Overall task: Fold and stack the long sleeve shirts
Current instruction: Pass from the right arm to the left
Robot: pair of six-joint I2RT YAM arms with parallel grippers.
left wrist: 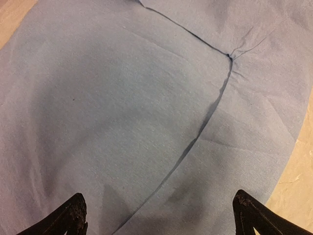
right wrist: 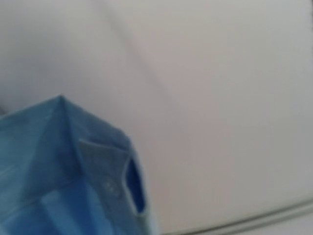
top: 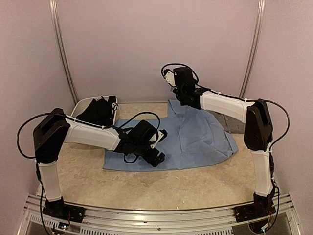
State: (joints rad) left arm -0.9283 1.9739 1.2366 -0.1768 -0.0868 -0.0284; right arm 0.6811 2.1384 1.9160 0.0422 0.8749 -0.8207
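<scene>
light blue shirt [top: 195, 139] lies spread flat across the middle of the table [top: 146, 188]. left gripper [top: 157, 159] hovers low over its left part, fingers wide apart and holding nothing. right gripper [top: 182, 100] sits raised at the far collar edge, blue cloth close to its camera; fingers shut, pinching the shirt's edge.

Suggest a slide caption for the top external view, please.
Left gripper, jaws open, over spread light blue shirt; right gripper holds its far edge; black shirt in white tub.
</scene>
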